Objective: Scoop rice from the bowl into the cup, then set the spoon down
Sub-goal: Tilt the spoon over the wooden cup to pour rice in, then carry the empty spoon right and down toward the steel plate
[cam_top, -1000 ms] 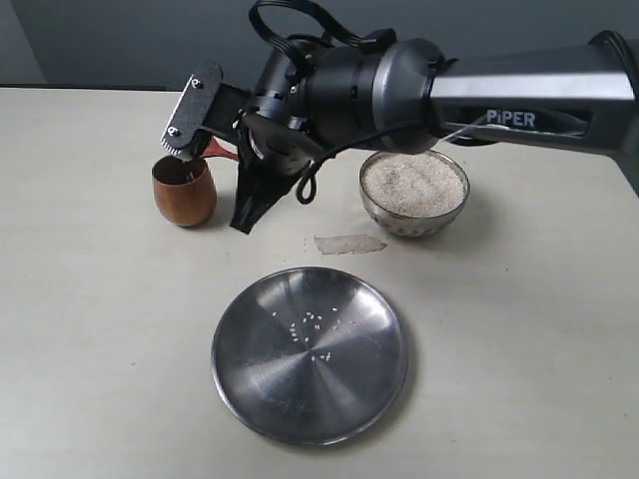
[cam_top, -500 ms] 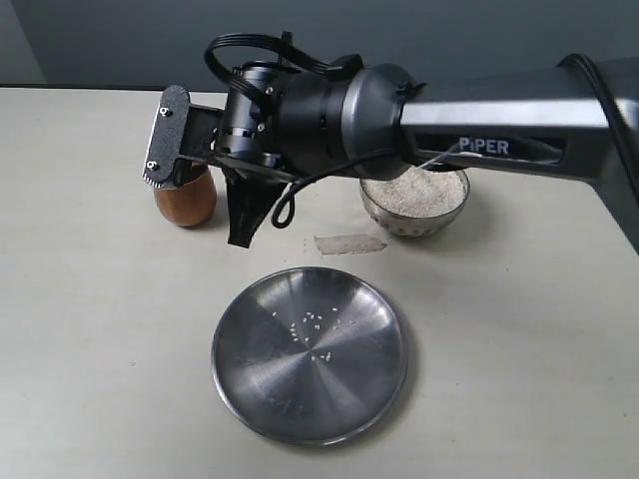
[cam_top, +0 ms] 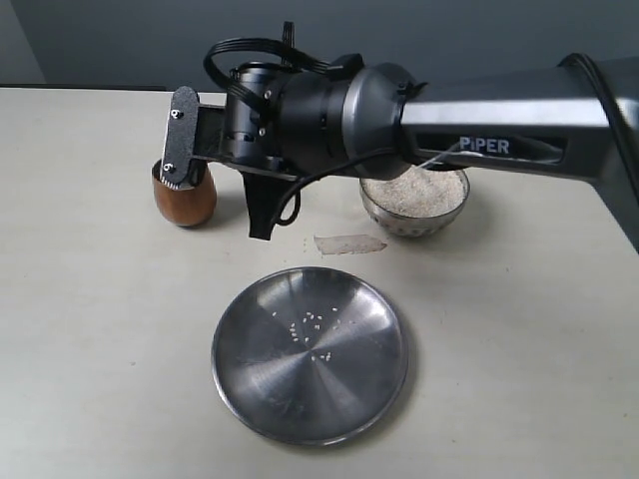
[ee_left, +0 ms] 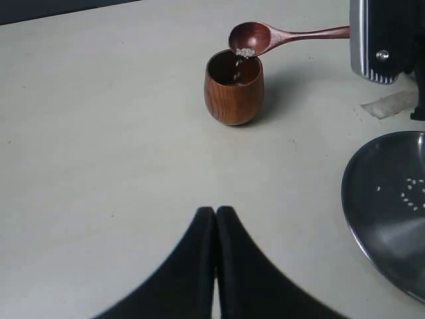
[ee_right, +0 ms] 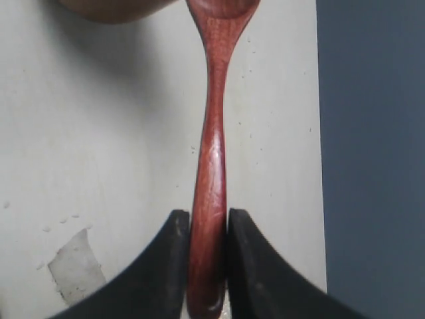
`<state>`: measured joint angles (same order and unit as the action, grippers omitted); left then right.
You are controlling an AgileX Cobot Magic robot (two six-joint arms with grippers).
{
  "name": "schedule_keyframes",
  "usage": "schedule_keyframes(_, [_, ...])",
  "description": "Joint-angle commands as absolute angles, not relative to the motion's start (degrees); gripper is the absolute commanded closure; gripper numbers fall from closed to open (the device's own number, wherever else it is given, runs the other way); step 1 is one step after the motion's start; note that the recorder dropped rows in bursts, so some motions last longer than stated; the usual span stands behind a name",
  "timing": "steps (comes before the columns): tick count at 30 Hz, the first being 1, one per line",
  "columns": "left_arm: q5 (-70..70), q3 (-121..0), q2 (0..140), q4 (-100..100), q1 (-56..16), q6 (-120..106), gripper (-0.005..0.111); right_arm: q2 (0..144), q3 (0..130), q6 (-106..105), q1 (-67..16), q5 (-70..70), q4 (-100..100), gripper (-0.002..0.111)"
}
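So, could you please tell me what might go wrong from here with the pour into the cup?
The spoon has its head at the rim of the cup, not over the middle, so rice may fall outside; stray grains lie on the plate. The right pincer holds only the handle's end, so the tilted spoon could twist or slip.

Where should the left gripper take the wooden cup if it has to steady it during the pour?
Take the cup across its rounded belly, below the rim, coming in level from the left gripper side. It stands upright with no handle, and the spoon in the right gripper hangs over the rim, so a top grasp looks blocked. Open the shut jaws first.
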<state>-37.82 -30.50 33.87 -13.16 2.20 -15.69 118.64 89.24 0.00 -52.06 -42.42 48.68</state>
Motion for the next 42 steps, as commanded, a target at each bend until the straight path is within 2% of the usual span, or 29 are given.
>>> schedule_keyframes(1, [-37.7,-30.9,34.0,-13.2,1.8,-15.6,0.106,118.6,89.7,0.0,-52.2,-43.0,49.9,0.109])
schedule_keyframes(23, [-37.7,-30.9,34.0,-13.2,1.8,-15.6,0.106,118.6,89.7,0.0,-55.4,-45.2,54.7,0.109])
schedule_keyframes(31, [-37.7,-30.9,34.0,-13.2,1.8,-15.6,0.106,117.7,89.7,22.9,-53.5,-45.4,48.4,0.109])
schedule_keyframes(42, [-37.7,-30.9,34.0,-13.2,1.8,-15.6,0.106,109.7,85.9,25.8,-52.3,-52.1,36.8,0.109])
